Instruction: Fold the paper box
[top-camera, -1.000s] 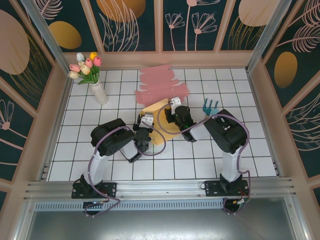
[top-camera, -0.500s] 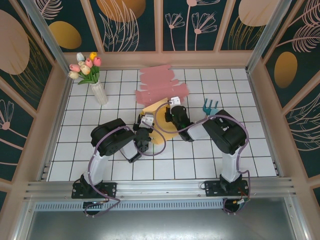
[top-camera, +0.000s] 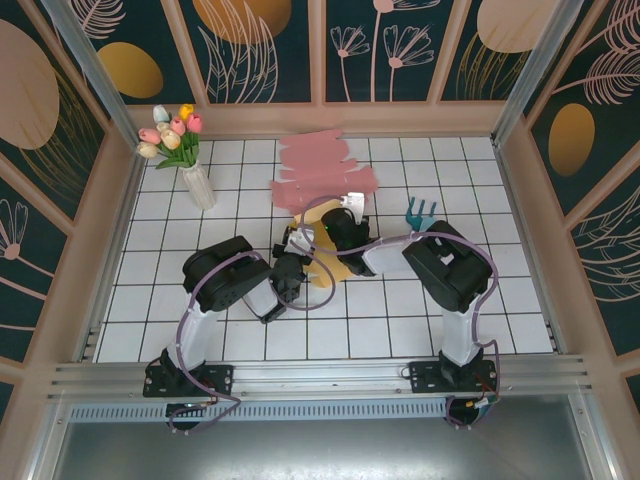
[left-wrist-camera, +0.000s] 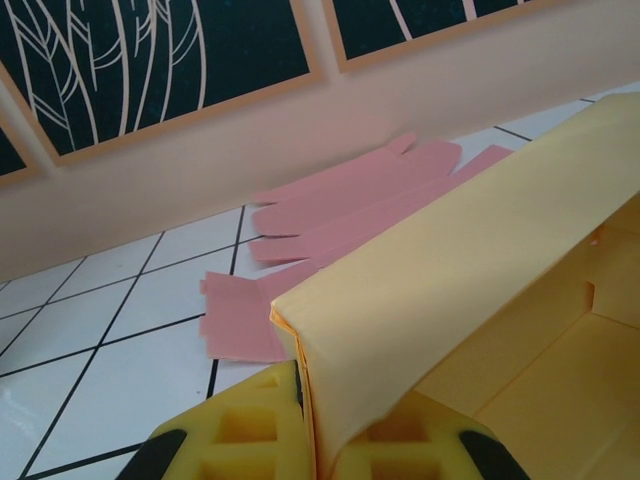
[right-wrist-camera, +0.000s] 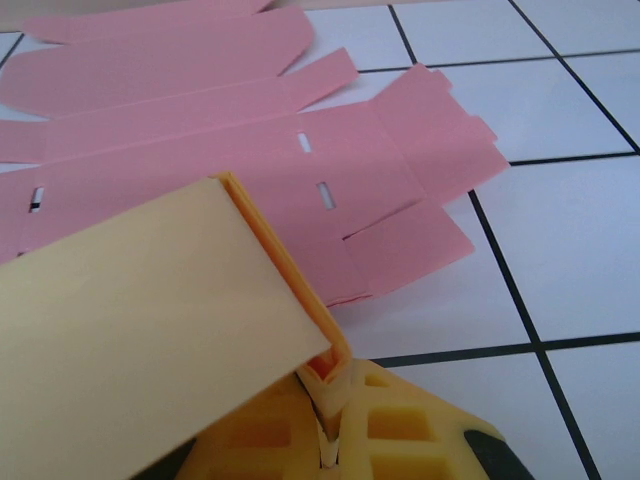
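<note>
Yellow paper box (left-wrist-camera: 470, 250), half-folded: long axis runs from left claw (left-wrist-camera: 308, 440) to right claw (right-wrist-camera: 330, 420); each claw clamped on an opposite folded wall, both equally near.

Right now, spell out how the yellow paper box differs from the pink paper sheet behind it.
Colour: the yellow paper box is pale yellow, the pink paper sheet pink. Pose: the yellow box has walls folded up; the pink sheet lies flat. State: the left pincer and right pincer each pinch a yellow box edge; the pink sheet is untouched. Both are thin cut paper.
</note>
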